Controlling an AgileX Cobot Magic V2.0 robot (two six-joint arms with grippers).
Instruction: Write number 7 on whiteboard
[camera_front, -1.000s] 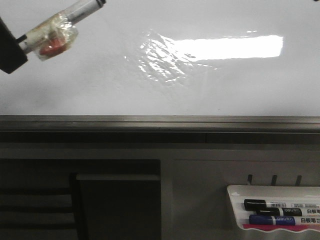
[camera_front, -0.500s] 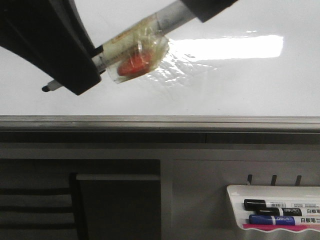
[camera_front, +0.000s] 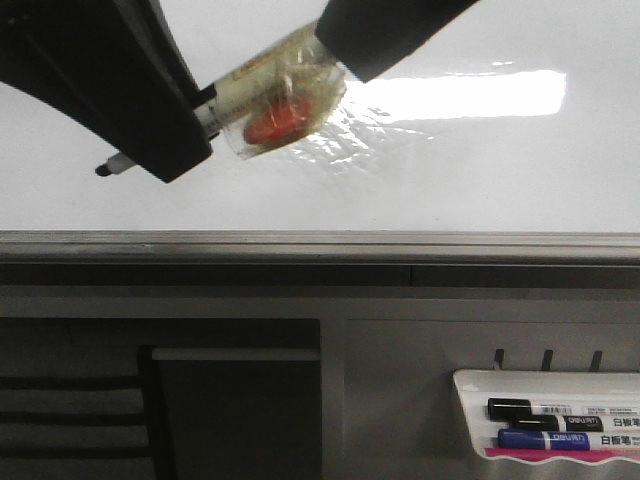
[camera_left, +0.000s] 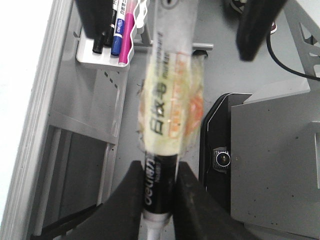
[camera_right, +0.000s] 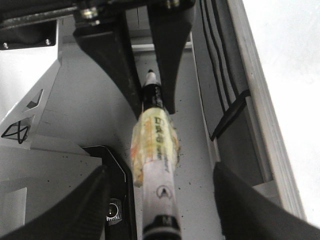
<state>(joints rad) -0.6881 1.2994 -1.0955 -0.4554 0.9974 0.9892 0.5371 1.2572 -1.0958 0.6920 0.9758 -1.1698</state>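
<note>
A black-and-white marker (camera_front: 275, 100) wrapped in clear tape with an orange patch hangs slanted in front of the whiteboard (camera_front: 450, 170), its uncapped tip (camera_front: 103, 170) pointing low and left. My left gripper (camera_front: 195, 135) is shut on the marker's black section near the tip, as the left wrist view shows (camera_left: 159, 200). My right gripper (camera_front: 345, 55) is at the marker's rear end. In the right wrist view it (camera_right: 160, 210) stands wide open, with the marker (camera_right: 155, 145) between its fingers and untouched. No number 7 shows on the board.
A grey metal frame (camera_front: 320, 245) runs along the board's lower edge. Below it at the right hangs a small white tray (camera_front: 470, 385) holding spare markers (camera_front: 545, 425). A dark panel (camera_front: 235, 410) sits under the frame at left.
The left gripper carried the marker in from the upper left toward the board's middle. The right gripper came in from above and now straddles the marker's rear end, closer to the tape.
</note>
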